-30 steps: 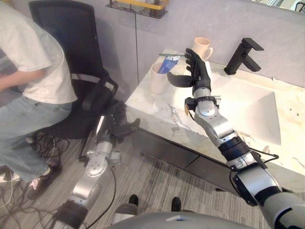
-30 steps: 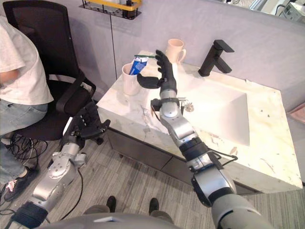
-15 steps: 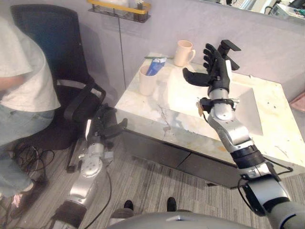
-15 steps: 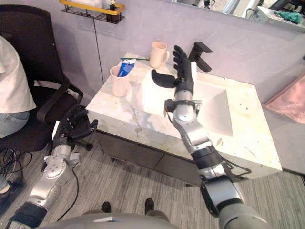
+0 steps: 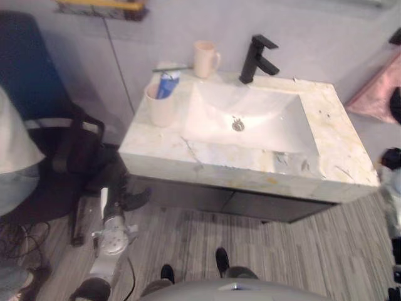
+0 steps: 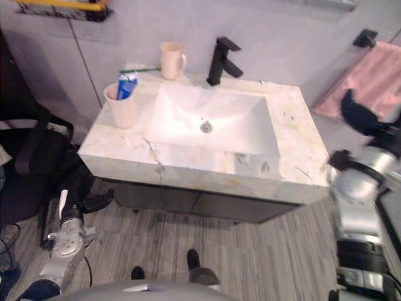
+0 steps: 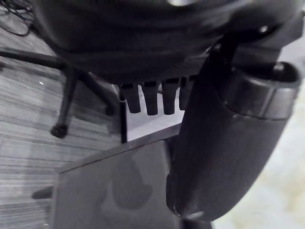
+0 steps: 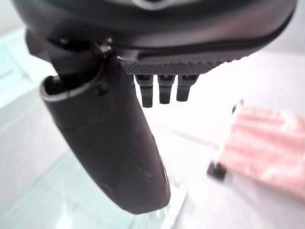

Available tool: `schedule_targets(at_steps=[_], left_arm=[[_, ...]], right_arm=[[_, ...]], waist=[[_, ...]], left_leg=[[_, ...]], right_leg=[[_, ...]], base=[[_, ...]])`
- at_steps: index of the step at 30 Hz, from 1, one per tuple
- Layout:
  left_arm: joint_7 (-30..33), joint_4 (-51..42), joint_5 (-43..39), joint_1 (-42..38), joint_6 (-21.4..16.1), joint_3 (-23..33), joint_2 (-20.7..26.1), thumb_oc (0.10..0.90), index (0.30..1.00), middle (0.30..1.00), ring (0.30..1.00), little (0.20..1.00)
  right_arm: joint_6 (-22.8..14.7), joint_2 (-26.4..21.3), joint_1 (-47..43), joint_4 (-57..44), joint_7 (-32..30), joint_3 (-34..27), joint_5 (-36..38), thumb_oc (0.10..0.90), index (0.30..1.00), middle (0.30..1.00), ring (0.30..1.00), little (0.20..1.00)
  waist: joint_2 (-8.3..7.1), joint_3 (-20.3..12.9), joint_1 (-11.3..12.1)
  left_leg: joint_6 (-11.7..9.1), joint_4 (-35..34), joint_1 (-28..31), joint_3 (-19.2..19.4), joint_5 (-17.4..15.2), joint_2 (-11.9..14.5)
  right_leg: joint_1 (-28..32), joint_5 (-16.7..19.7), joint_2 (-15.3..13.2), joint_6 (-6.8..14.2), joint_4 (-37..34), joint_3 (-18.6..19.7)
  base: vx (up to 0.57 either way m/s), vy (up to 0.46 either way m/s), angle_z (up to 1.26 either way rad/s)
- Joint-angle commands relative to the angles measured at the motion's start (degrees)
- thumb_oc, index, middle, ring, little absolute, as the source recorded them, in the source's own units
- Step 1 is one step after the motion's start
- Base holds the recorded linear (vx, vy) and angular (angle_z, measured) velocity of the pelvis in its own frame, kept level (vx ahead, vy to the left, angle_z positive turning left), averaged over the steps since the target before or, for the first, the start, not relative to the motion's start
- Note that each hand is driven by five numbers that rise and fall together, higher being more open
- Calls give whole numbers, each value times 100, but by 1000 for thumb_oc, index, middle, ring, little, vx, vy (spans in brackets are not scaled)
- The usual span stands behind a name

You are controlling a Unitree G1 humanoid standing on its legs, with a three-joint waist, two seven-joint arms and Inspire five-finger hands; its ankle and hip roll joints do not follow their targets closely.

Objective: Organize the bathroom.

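Observation:
A marble vanity (image 6: 188,160) carries a cream cup (image 6: 123,106) with a blue toothpaste tube (image 6: 127,84) standing in it. Behind the cup lies a toothbrush (image 6: 139,69). A cream mug (image 6: 171,59) stands beside the black faucet (image 6: 222,59). A pink towel (image 6: 369,78) hangs on a bar right of the vanity and also appears in the right wrist view (image 8: 267,152). My right hand (image 6: 363,119) is raised off the vanity's right end, near the towel, fingers (image 8: 164,90) straight and holding nothing. Low beside the cabinet front, my left hand (image 6: 88,202) hangs open and idle.
A black office chair (image 5: 44,119) stands left of the vanity, with a person's light shirt (image 5: 12,157) at the left edge. A yellow wall shelf (image 6: 62,7) hangs above the chair. Grey plank floor (image 5: 301,251) lies in front of the cabinet.
The camera has swung to the right. My right hand has left the space over the basin and gone to the right, off the vanity's end near the towel. The left hand stays low.

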Motion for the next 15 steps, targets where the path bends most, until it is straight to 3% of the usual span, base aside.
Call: schedule_targets(at_steps=[1,4,6,9,10,15], left_arm=[[45,151,184,-464,-690,118,278,800,900,900,900,900],[-87,679,116,-521,-853,308,202,800,900,900,900,900],[-123,1133,-123,-528,-887,551,124,800,900,900,900,900],[-101,1520,-191,-567,-993,756,60,800,900,900,900,900],[41,1653,-116,-583,-1006,853,-1,800,900,900,900,900],[452,2107,-515,-783,-1060,1061,-412,800,900,900,900,900]], right_arm=[[-1156,-467,-152,324,-612,-660,446,800,900,900,900,900],[-1318,-490,63,784,-725,-986,706,800,900,900,900,900],[-1336,-399,155,1331,-792,-1237,1215,800,900,900,900,900],[-1229,-282,106,1828,-884,-1262,1489,800,900,900,900,900],[-1285,-191,70,2210,-707,-1266,2074,800,900,900,900,900],[-799,61,-69,3588,-268,-839,2757,800,900,900,900,900]], waist=[[108,-263,-25],[187,-252,-27],[242,-215,65],[187,-224,248],[139,-224,374],[30,-33,498]], left_leg=[[209,-3,-274,-214,-71,244],[199,-3,-385,-230,52,341],[101,-3,-624,-289,271,496],[-69,-3,-954,-227,496,645],[-206,-3,-1108,-259,615,767],[-519,-3,-1272,-307,882,1136]], right_leg=[[-124,161,-81,88,1037,73],[-230,159,-98,31,1652,111],[-110,-35,-60,-9,1926,157],[389,-683,12,-25,1386,-4],[628,-972,96,-119,945,-97],[857,-655,367,-357,-29,-300]], base=[[-304,-225,-15],[-205,-158,-4],[-332,-358,-5],[-206,-334,-26],[-184,-400,-42],[-280,-438,-25]])
